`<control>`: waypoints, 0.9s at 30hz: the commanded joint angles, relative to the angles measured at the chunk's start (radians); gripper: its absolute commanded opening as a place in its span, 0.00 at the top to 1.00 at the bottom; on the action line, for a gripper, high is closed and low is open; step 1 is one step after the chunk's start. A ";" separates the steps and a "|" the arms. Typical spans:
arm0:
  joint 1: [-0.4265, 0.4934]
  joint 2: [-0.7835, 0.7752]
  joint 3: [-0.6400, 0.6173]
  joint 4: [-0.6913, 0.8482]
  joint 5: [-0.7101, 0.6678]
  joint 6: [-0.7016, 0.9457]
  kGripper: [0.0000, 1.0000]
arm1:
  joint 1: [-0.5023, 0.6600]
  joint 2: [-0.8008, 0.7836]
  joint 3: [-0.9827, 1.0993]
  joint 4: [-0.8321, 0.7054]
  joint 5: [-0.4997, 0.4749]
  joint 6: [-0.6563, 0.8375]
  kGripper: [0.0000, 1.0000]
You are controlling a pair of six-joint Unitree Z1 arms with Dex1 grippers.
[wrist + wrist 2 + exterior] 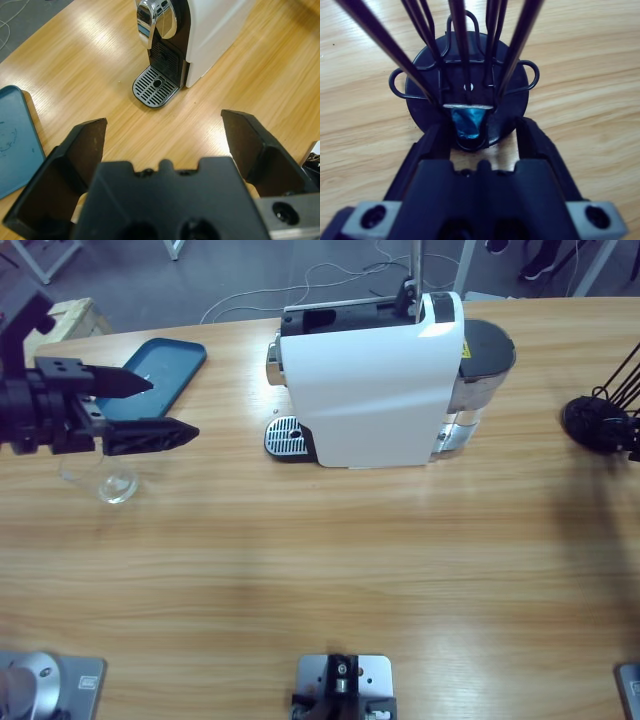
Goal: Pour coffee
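Two grippers show. The left gripper (165, 408), at the table's (320, 570) left end, has its jaws spread wide with nothing between them; a clear glass (115, 483) stands just below it, beside a blue tray (165, 370). The coffee machine (375, 380) stands well apart, its drip grate (155, 87) ahead of the jaws. The right gripper (480, 137) sits open just before a blue capsule (466, 122) at the black wire rack (465, 85).

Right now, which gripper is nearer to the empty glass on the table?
Left. The left gripper hovers open just above and beside the glass. The right gripper is far across the table, at the black wire capsule rack.
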 commanded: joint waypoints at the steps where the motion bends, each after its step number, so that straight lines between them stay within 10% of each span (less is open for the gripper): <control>1: -0.008 0.036 0.021 -0.009 -0.018 -0.013 0.02 | -0.034 0.033 0.033 -0.045 0.020 -0.026 0.69; 15: -0.008 0.044 0.026 -0.011 -0.038 -0.013 0.02 | -0.037 0.018 0.043 -0.072 0.040 -0.020 0.70; 21: -0.008 0.038 0.032 -0.011 -0.039 -0.013 0.02 | -0.053 0.010 0.046 -0.082 0.064 -0.039 0.95; 27: -0.008 0.043 0.032 -0.011 -0.039 -0.013 0.02 | -0.055 -0.016 0.045 -0.086 0.078 -0.054 1.00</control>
